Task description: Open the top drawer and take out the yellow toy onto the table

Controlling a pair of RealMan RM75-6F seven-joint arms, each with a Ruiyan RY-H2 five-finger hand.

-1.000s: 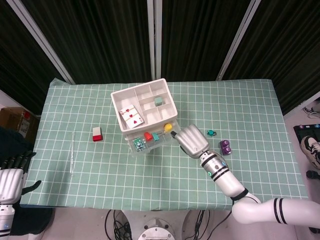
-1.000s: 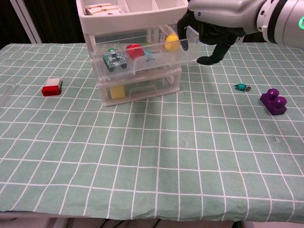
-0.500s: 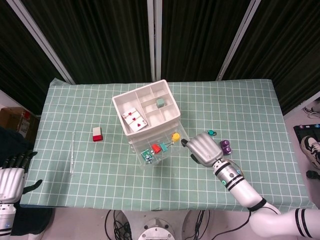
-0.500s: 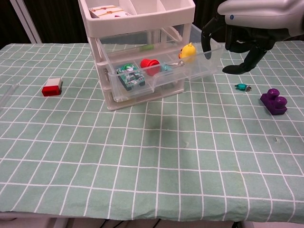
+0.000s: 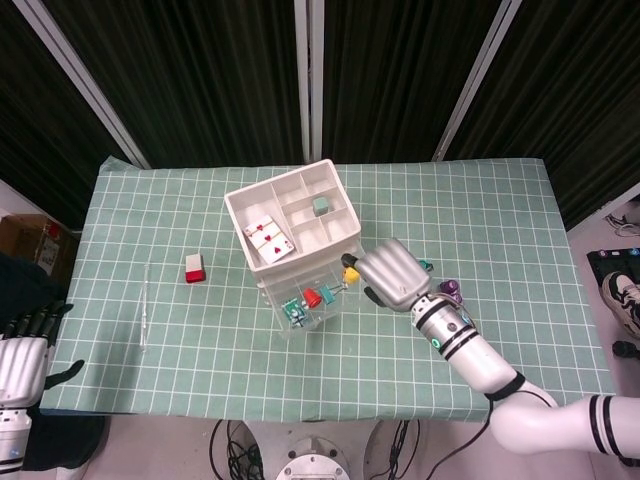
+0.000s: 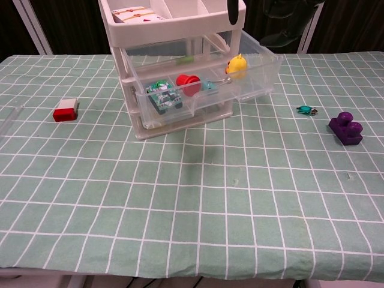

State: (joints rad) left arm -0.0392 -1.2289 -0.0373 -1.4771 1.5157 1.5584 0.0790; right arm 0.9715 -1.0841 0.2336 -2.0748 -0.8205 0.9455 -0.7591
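Observation:
The white drawer unit point(image 5: 300, 205) point(image 6: 174, 24) stands mid-table with its clear top drawer point(image 5: 320, 300) point(image 6: 264, 69) pulled out toward me. Inside it the yellow toy point(image 5: 350, 272) point(image 6: 237, 63) sits at the right end, beside a teal piece, a red toy point(image 6: 188, 83) and a green board point(image 6: 162, 96). My right hand point(image 5: 390, 275) point(image 6: 288, 18) hovers above the drawer's right end, just right of the yellow toy, fingers apart and holding nothing. My left hand point(image 5: 25, 350) hangs off the table's left front corner, empty.
A red and white block point(image 5: 194, 267) point(image 6: 65, 110) lies left of the unit. Right of the drawer are a small teal item point(image 6: 306, 110) and a purple brick point(image 6: 346, 128). A clear stick point(image 5: 145, 305) lies near the left edge. Playing cards point(image 5: 266, 235) rest in the top tray.
My right hand pulled the top drawer out, then released its front and rose, shifting back over the drawer's right end. The left hand stayed put.

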